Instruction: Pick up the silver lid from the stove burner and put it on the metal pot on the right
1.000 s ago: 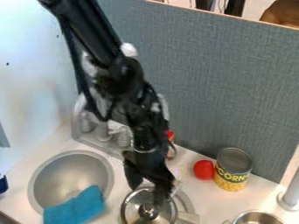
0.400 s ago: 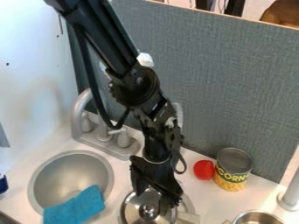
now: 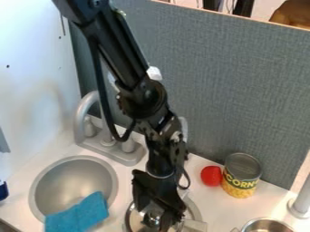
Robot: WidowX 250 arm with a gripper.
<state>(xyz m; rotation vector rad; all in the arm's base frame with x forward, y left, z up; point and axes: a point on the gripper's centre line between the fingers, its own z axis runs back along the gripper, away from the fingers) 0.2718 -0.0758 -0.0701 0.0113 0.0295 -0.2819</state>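
Observation:
The black gripper [image 3: 156, 215] hangs at the bottom centre, its fingers spread above a round metal lid [image 3: 133, 221] with a dark knob [image 3: 151, 220]. The knob shows between the two fingers, and whether they touch it I cannot tell. Part of the lid is hidden behind the gripper. Just right of the lid, a pale handle [image 3: 195, 225] sticks out. A red ball-like object [image 3: 211, 176] and a corn can [image 3: 240, 184] stand further right, against the grey panel.
At the left is a round sink [image 3: 74, 177] with a blue cloth [image 3: 79, 215] over its edge. A grey faucet [image 3: 80, 118] rises behind it. A metal pot [image 3: 266, 225] sits at the lower right, near a grey post [image 3: 301, 205].
The gripper has come down lower over the lid. The lid, can, red object and cloth are where they were.

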